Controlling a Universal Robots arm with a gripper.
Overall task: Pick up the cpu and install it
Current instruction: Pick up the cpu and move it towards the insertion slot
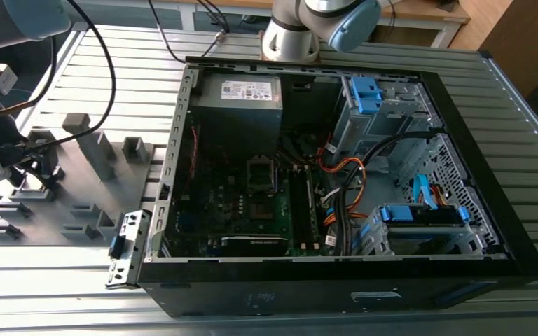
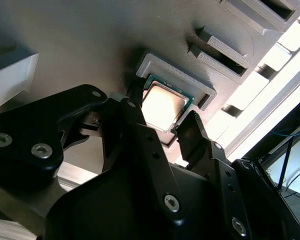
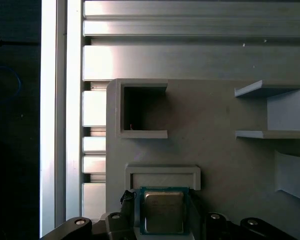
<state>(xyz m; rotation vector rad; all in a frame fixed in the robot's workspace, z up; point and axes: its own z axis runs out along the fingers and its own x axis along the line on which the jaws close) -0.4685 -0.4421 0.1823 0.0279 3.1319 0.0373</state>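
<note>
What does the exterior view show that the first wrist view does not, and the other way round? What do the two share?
Exterior view: the open computer case, with its power supply and orange cables inside. First wrist view: the cpu, silver top up, lying next to a raised bracket, with the gripper at its two sides. Both: the grey fixture plate and the slatted metal table under it.
</note>
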